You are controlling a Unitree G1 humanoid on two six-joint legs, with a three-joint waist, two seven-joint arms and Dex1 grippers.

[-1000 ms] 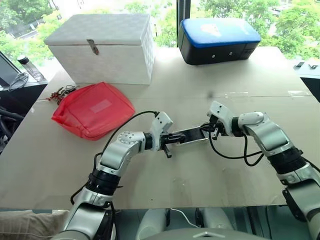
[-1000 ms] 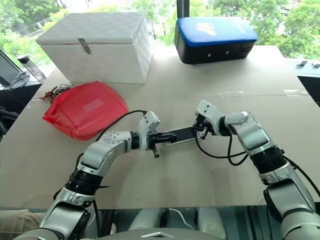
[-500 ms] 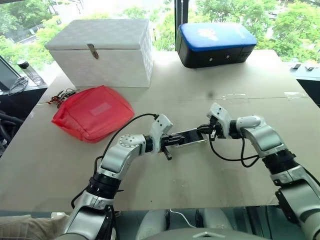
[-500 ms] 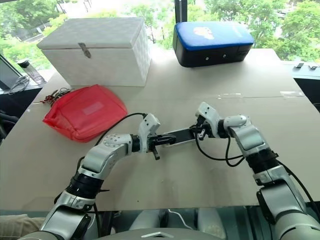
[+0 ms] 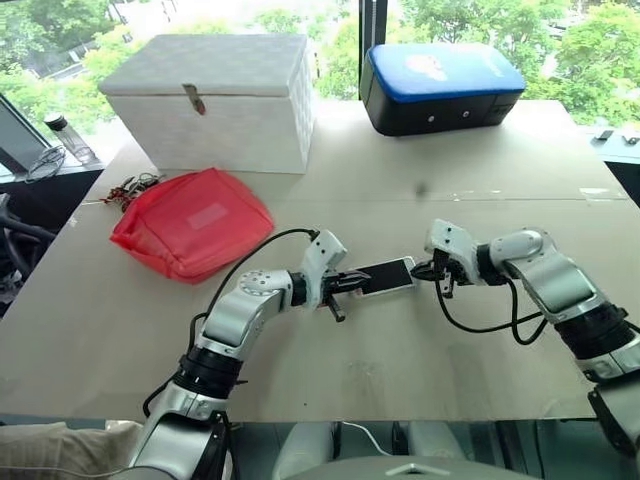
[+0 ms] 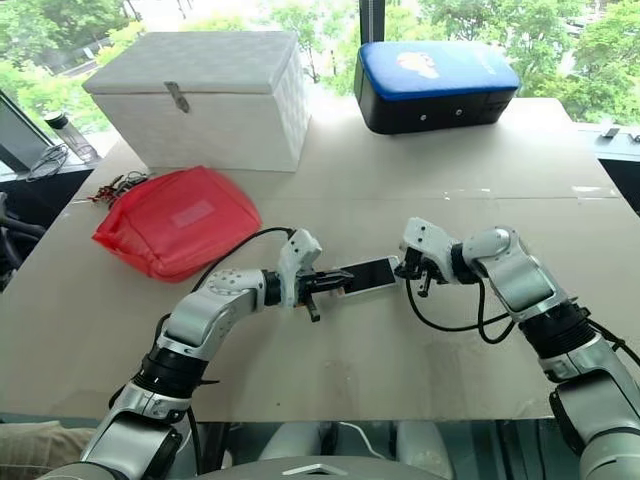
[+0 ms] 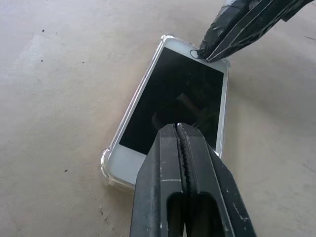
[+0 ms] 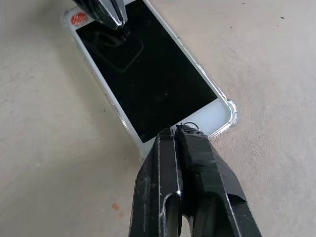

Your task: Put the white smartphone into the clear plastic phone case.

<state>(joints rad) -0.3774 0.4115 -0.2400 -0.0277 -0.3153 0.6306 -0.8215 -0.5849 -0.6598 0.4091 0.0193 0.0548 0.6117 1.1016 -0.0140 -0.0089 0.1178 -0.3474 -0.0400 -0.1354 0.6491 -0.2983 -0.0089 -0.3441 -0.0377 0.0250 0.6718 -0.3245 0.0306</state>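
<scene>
Near the centre of the head views, the small flat white smartphone with its black screen [image 5: 387,275] lies face up on the beige table [image 5: 400,190], seated inside the thin clear plastic phone case [image 7: 107,159], whose transparent rim and rounded corners frame the phone on all sides. My left gripper [image 5: 342,285] has its 2 black fingers [image 7: 183,163] pressed together, holding nothing, with the tips over the phone's left end in the left eye view. My right gripper [image 5: 428,270] is likewise closed with nothing between its fingers [image 8: 183,148], the tips sitting at the white bezel of the phone's right end, by the round button; I cannot tell whether they press on it or hover just above. In the upper left of the left eye view stands a white rectangular box with a metal latch [image 5: 215,95], and below it, left of centre, lies a soft red fabric pouch [image 5: 190,222]. In the upper right sits a black case with a blue padded top [image 5: 443,85].
</scene>
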